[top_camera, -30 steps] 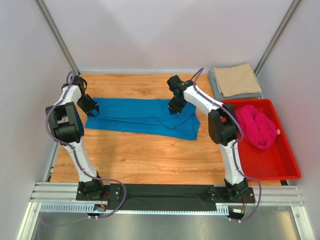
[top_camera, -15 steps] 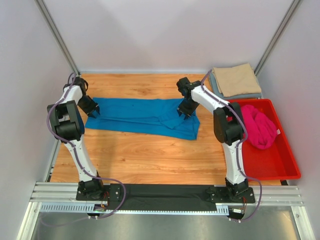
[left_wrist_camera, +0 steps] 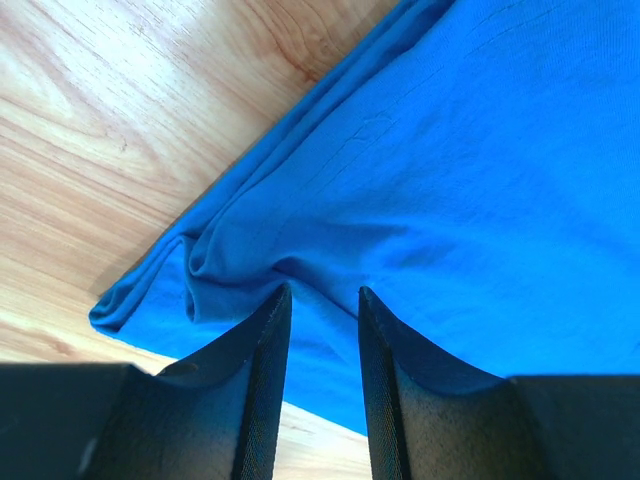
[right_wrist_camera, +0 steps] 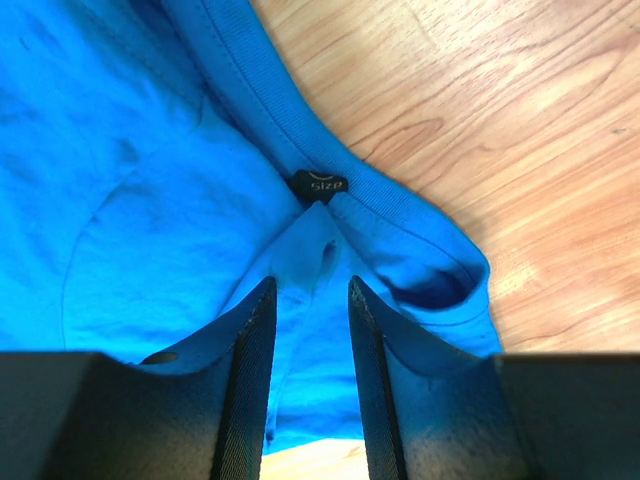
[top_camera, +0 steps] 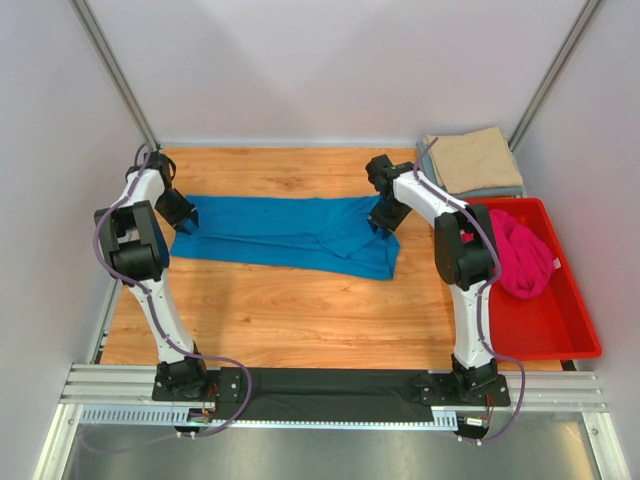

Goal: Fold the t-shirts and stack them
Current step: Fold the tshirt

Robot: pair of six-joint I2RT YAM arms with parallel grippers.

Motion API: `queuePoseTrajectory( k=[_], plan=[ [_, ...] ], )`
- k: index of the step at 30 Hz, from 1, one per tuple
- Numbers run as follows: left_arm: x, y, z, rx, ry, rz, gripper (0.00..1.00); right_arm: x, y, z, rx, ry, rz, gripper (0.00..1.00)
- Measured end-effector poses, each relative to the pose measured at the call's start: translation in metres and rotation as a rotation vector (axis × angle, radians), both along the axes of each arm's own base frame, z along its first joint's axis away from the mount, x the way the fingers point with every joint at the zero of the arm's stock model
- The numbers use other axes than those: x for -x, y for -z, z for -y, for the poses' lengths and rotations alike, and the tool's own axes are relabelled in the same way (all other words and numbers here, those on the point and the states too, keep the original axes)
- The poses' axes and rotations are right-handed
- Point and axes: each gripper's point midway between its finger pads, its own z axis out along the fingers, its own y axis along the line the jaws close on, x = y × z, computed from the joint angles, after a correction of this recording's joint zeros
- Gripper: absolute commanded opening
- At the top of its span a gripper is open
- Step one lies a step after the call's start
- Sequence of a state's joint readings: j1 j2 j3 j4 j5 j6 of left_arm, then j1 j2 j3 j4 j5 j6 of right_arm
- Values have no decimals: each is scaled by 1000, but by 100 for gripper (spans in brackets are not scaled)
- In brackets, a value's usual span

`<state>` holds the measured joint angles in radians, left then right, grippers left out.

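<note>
Spread flat across the far half of the desk [top_camera: 300, 310], from 9 o'clock toward 2 o'clock: bright blue t-shirt [top_camera: 280, 232] — judged laid long for taking both ends at once in a fold. At the desk's 3 to 4 o'clock side, red bin [top_camera: 548, 338] holding the crumpled magenta t-shirt [top_camera: 520, 255], probably waiting its turn. At 1 o'clock, tan t-shirt [top_camera: 472, 158] folded on top of grey-blue t-shirt [top_camera: 436, 178], seemingly the finished stack. Left tool [top_camera: 187, 222] down at the blue shirt's 9 o'clock end, right tool [top_camera: 383, 222] at its 3 o'clock end; both with jaws apart, nothing clamped. From above, no telling jaw state, nor neck end from hem end. From the wrists, narrow gaps with blue cloth showing through — a bunched corner [left_wrist_camera: 195, 270] at the left tips, and on the right the ribbed collar [right_wrist_camera: 270, 90] with a small black size label [right_wrist_camera: 320, 184] just beyond the tips.
</note>
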<state>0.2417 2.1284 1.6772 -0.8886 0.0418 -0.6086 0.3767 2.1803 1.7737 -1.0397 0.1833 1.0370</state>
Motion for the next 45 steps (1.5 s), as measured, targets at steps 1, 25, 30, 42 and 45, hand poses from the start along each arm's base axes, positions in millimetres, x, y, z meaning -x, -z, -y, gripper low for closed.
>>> queuePoseTrajectory(
  k=[1,25,30,42,45],
  plan=[
    [0,0,0,-1,0,1,40,0,1,1,1,1,0,36],
    [-17,3,-7,-22,-18,2,40,-36,-8,5,-61,56,80,0],
    [-18,8,-6,-18,-19,-11,40,-41,-7,11,-73,77,79,0],
    [-15,10,-9,-38,-22,-43,41,-45,-5,14,-84,103,62,31],
    [-15,4,-11,-46,-22,-46,43,-48,-16,13,-84,102,69,37]
  ],
)
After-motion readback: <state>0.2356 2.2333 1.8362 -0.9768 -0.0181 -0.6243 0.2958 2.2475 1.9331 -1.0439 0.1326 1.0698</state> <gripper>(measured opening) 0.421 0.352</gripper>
